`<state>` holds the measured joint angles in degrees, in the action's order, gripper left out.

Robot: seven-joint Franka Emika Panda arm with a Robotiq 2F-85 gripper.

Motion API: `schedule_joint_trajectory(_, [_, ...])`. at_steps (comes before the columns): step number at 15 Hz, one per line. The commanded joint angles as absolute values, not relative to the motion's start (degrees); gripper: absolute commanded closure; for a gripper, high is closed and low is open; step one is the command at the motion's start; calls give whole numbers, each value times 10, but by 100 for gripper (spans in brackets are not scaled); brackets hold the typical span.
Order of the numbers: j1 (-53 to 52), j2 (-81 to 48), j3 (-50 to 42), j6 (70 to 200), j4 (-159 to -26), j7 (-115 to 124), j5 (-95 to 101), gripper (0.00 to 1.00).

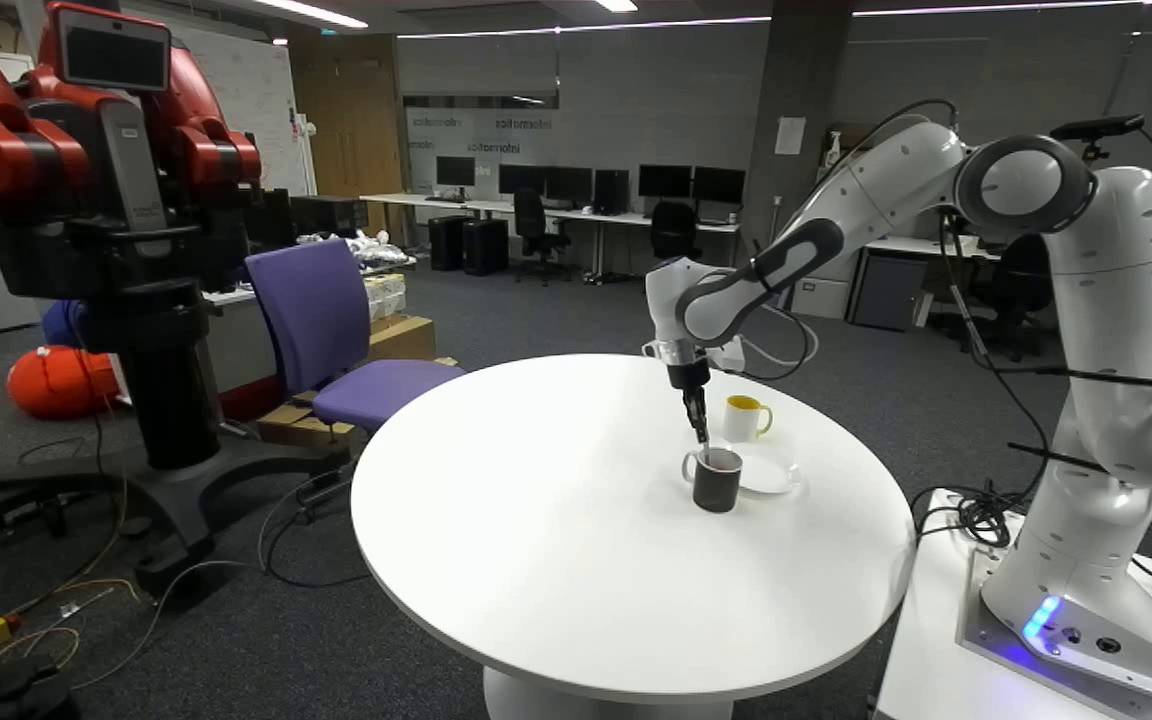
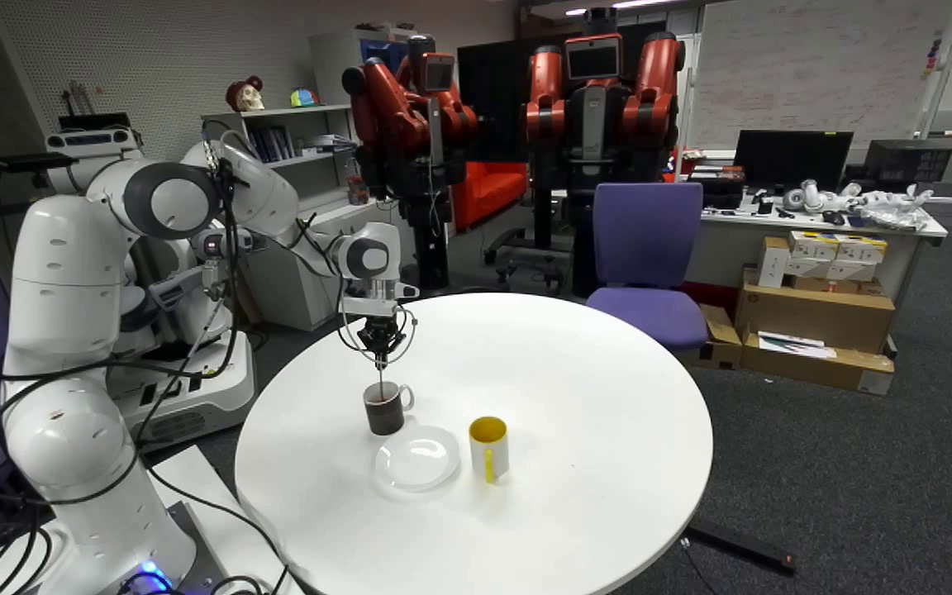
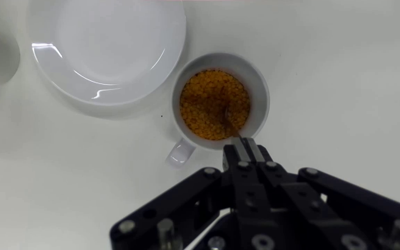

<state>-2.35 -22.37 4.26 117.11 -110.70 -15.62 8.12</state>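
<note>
While both exterior views show the dark mug (image 2: 384, 419) from the side, only the wrist view shows clearly what lies inside it: a bed of orange grains (image 3: 200, 97). The gripper (image 3: 244, 146) has its fingers pressed together on a slim utensil (image 2: 381, 386), pinching it by the stem above the mug's rim. The utensil's long axis stands close to upright in both exterior views, its free end pointing down inside the mug. In the wrist view it looks foreshortened and slants from the fingertips toward the middle of the grains (the shape of that lower end is hard to make out in the dark patch there).

The dark mug stands upright on the round white table (image 2: 608, 397). Its handle (image 1: 688, 466) juts to the left in an exterior view, and toward the lower left in the wrist view. Just beside the mug lies a white plate (image 2: 417, 459), its whole round visible in an exterior view; the wrist view cuts it off at the top edge. Near the plate, a white mug (image 1: 739, 426) with a yellow inside stands upright. Both exterior views show that colour, whereas the wrist view catches mostly a blurred, pale wall at its left edge.
</note>
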Motion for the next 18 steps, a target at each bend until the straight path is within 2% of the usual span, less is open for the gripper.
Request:
schedule_joint_trajectory(1, [-24,-230,40,1172,-1091,-160,92,100])
schedule_joint_trajectory(18, [-25,-188,35,1193,-1151,-147,124,100])
